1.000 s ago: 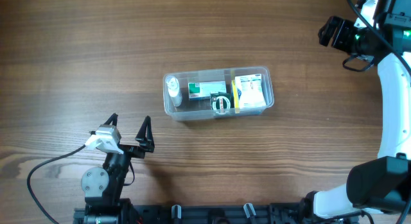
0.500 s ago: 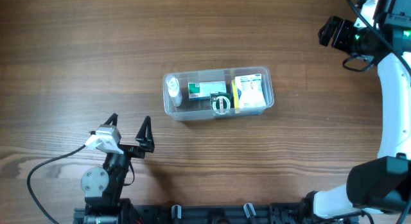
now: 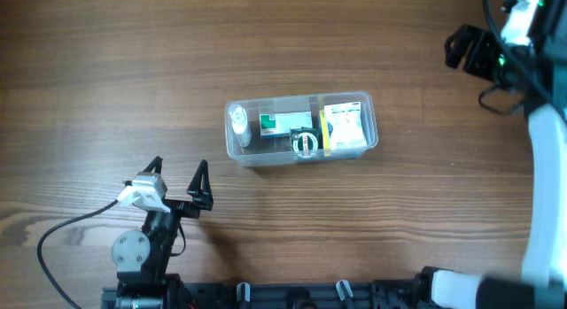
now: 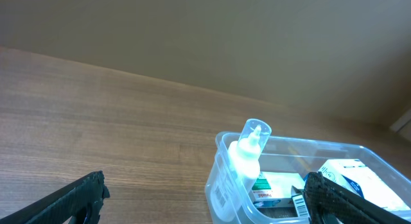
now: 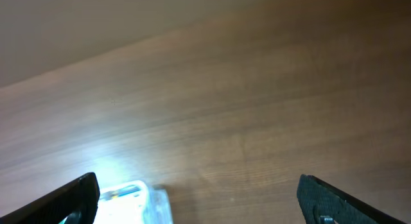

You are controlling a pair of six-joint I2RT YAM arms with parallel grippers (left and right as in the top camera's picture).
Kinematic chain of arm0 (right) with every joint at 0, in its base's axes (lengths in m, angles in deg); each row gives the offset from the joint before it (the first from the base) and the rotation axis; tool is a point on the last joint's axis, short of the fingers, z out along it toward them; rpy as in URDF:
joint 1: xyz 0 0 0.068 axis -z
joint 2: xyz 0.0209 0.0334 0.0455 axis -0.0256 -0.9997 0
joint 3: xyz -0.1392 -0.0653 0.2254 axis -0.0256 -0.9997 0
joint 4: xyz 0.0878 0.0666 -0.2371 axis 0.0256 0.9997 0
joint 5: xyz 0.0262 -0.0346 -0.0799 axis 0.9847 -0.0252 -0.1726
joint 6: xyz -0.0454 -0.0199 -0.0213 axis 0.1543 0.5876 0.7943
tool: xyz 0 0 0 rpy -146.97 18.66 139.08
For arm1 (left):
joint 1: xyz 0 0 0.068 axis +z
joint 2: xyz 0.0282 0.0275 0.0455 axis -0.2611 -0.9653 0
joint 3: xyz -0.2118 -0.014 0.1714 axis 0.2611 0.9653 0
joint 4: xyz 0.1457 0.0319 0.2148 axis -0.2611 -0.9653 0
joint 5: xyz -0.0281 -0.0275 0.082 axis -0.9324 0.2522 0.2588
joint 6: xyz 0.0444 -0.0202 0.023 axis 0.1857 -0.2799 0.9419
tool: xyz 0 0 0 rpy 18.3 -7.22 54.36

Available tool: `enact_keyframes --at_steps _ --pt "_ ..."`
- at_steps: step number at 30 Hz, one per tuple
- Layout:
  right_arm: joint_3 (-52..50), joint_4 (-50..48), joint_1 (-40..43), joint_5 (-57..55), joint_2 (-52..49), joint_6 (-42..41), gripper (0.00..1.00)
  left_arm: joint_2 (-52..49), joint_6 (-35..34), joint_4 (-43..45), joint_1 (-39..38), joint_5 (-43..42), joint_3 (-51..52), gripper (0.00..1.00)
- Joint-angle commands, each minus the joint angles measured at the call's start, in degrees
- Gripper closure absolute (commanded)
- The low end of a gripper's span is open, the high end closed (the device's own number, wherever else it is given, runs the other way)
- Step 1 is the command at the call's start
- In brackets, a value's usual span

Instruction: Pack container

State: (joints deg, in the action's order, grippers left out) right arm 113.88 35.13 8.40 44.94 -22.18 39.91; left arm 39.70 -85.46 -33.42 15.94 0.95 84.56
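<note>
The clear plastic container (image 3: 372, 136) sits mid-table and holds a small white bottle with a clear cap, a green and white box (image 3: 276, 125), a black round item (image 3: 305, 143) and a white and yellow box (image 3: 345, 126). My left gripper (image 3: 179, 181) is open and empty, resting near the front left, well short of the container. In the left wrist view (image 4: 204, 198) the container (image 4: 221, 185) and bottle (image 4: 247, 156) lie ahead. My right gripper (image 5: 199, 197) is open and empty, raised at the far right; its arm (image 3: 478, 50) shows overhead. The container's corner (image 5: 157, 205) shows blurred in the right wrist view.
The wooden table (image 3: 133, 70) runs around the container. A black cable (image 3: 66, 227) trails from the left arm's base (image 3: 135, 251) at the front edge. The right arm's white link (image 3: 545, 167) runs down the right side.
The right arm has shifted slightly up and to the right at the table's far right. The left arm and the container have not moved.
</note>
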Motion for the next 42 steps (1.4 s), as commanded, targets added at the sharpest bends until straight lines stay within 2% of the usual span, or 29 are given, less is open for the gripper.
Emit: enact_keyframes --at_steps 1,4,10,13,18,25,34,42 --pt "-9.7 -3.54 -3.02 -1.81 11.63 0.66 0.0 0.61 0.9 -0.33 -0.33 0.79 0.22 0.0" --pt "-20.76 -10.8 -4.92 -3.13 21.77 0.87 0.0 0.61 0.9 -0.33 -0.33 0.79 0.22 0.0" --pt "-46.73 -35.69 -7.56 -1.31 44.63 0.79 0.0 0.61 0.9 -0.33 -0.33 0.76 0.22 0.0" --pt "-55.98 -41.29 -7.56 0.48 53.48 0.87 0.0 0.61 0.9 -0.33 -0.33 0.79 0.22 0.0" --pt "-66.9 -44.48 -7.56 1.95 64.59 0.9 0.0 0.61 0.9 -0.33 -0.33 0.79 0.22 0.0" --pt "-76.08 -48.57 -7.56 1.97 72.78 0.94 0.0 0.61 0.9 -0.33 -0.33 0.79 0.22 0.0" --pt "-88.37 -61.86 -7.58 4.09 78.97 1.01 0.0 0.61 0.9 -0.33 -0.33 0.79 0.22 0.0" --pt "-88.41 -54.42 -7.56 4.7 79.17 10.05 0.0 0.61 0.9 -0.33 -0.33 0.79 0.22 0.0"
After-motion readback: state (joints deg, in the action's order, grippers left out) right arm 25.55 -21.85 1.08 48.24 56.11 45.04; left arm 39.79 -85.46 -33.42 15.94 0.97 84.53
